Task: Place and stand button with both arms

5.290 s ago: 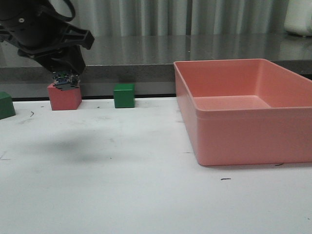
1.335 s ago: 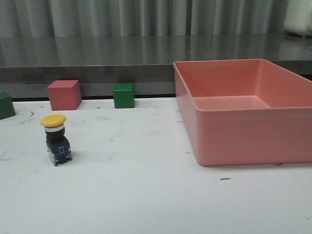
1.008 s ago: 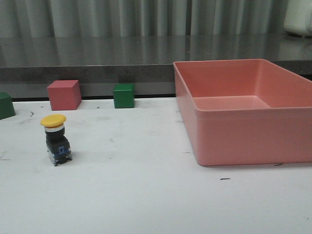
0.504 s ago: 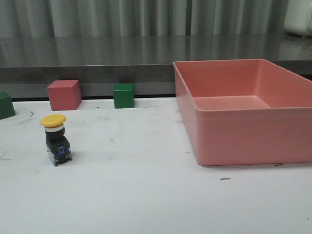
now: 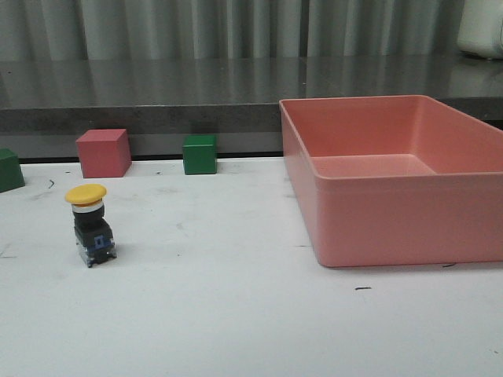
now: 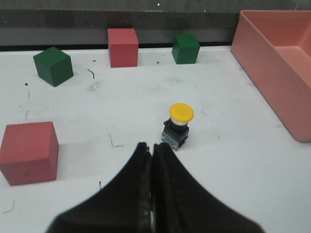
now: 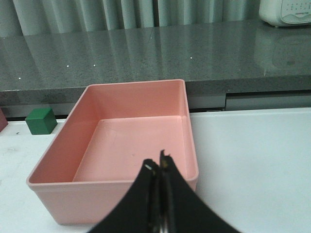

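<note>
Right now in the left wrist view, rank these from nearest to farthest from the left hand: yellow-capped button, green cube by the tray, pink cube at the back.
1. Yellow-capped button, standing just ahead of the shut left hand.
2. Pink cube at the back and green cube by the tray, both near the far edge: too close to call.

We see a white table (image 5: 236, 314), scuffed with small dark marks. On it the button (image 5: 89, 224) stands upright, yellow cap up, at the left. A pink cube (image 5: 104, 152) and a green cube (image 5: 200, 154) sit along the far edge, another green cube (image 5: 9, 169) at far left. A pink tray (image 5: 393, 220) rests at the right.
</note>
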You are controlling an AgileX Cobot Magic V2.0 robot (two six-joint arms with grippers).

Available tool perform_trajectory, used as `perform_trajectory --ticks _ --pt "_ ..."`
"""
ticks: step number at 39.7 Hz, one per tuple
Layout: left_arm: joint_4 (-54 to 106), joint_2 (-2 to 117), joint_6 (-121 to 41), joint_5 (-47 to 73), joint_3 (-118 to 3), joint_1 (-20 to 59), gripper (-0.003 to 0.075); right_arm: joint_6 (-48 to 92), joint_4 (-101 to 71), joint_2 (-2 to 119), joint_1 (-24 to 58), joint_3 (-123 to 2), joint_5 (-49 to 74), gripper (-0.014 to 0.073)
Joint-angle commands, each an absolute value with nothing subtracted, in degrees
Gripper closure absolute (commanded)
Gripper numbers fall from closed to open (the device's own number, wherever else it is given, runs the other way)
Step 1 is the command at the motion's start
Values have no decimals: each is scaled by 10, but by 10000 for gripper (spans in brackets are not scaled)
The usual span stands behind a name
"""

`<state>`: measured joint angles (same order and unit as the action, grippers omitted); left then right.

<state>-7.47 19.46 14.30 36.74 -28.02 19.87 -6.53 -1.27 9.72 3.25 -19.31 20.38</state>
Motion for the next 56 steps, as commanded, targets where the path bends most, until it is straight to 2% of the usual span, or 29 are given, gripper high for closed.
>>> perform_trajectory --ticks 1,4,10,21,27,35,43,56 --pt "-75 188 147 266 -285 199 741 -62 -8 102 33 -209 153 664" --pt "-74 172 147 215 -263 191 741 -62 -8 102 33 -209 153 664" --pt "-45 119 147 197 -225 152 740 -62 -8 102 33 -209 153 664" --pt "20 7 146 192 -140 25 741 -62 -8 102 33 -209 153 664" --pt "24 -17 146 134 -84 -18 741 -62 -8 102 33 -209 153 664" --pt "-7 -17 141 92 -28 -29 741 -62 -8 102 33 -209 156 664" --pt "7 -17 56 38 7 -29 740 -62 -8 102 33 -209 156 664" --pt "86 -17 55 44 7 -29 741 -62 -8 102 33 -209 156 664"
